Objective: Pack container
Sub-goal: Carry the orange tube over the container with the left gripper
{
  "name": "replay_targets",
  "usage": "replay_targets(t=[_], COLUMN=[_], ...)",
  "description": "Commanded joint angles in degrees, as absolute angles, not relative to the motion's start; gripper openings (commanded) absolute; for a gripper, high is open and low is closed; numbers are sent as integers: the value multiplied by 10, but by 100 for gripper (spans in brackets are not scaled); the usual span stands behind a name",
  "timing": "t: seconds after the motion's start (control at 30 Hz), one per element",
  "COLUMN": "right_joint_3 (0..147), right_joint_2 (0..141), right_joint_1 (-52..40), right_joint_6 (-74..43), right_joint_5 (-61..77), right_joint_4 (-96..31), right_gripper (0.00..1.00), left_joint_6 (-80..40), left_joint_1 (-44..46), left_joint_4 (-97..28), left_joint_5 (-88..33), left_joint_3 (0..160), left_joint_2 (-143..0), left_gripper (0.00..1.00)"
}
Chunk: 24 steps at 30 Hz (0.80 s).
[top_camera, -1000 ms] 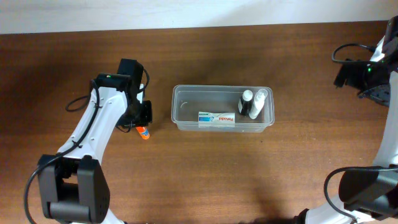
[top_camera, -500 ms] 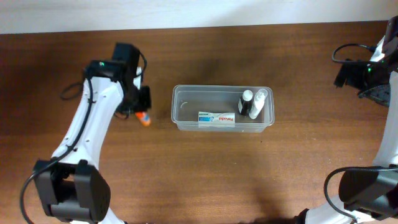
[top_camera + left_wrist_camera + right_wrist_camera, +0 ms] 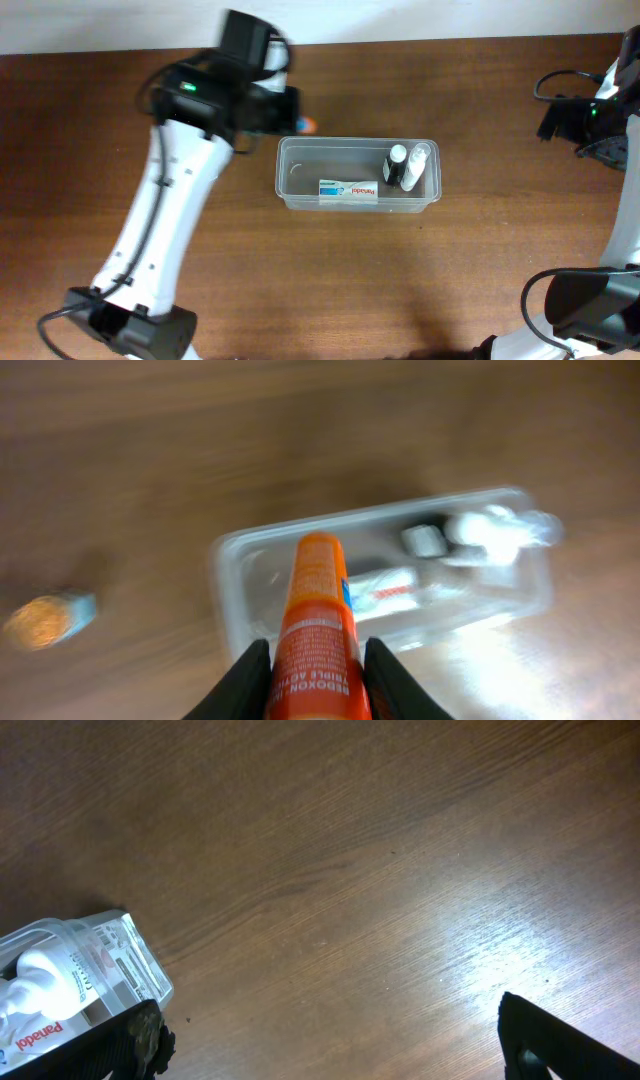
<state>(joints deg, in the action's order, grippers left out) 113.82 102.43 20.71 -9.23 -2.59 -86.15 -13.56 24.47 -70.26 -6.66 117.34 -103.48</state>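
even light; left wrist view motion-blurred.

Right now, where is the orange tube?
The orange tube is pinched between the left arm's fingers, seen closest in the left wrist view. From overhead its tip pokes out just beyond the far left corner of the clear tub.

Container (image 3: 305, 172) left half free; bottles (image 3: 413, 170) crowd right end, box (image 3: 349, 189) along front wall.

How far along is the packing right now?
Done: a Panadol box, a black bottle and a white bottle sit in the container. In hand: the left end effector grips an orange tube near the container's left end. Left: lowering the tube in and releasing it.
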Motion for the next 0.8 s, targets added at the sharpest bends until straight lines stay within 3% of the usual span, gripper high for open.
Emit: replay_targets(t=[0.0, 0.33, 0.77], right_joint_3=[1142, 1142, 1142], right_joint_2=[1025, 1025, 1025], right_joint_1=[211, 211, 211], right_joint_6=[-97, -97, -97], right_joint_5=[-33, -33, -33], right_joint_4=[-861, -861, -861], right_gripper=[98, 99, 98], left_joint_6=[-152, -152, -152], left_joint_1=[307, 427, 446], left_joint_4=[-683, -639, -619], left_joint_5=[-77, -64, -64], left_joint_3=[1184, 1184, 1184], left_joint_2=[-1043, -1144, -1235], left_gripper=[26, 27, 27])
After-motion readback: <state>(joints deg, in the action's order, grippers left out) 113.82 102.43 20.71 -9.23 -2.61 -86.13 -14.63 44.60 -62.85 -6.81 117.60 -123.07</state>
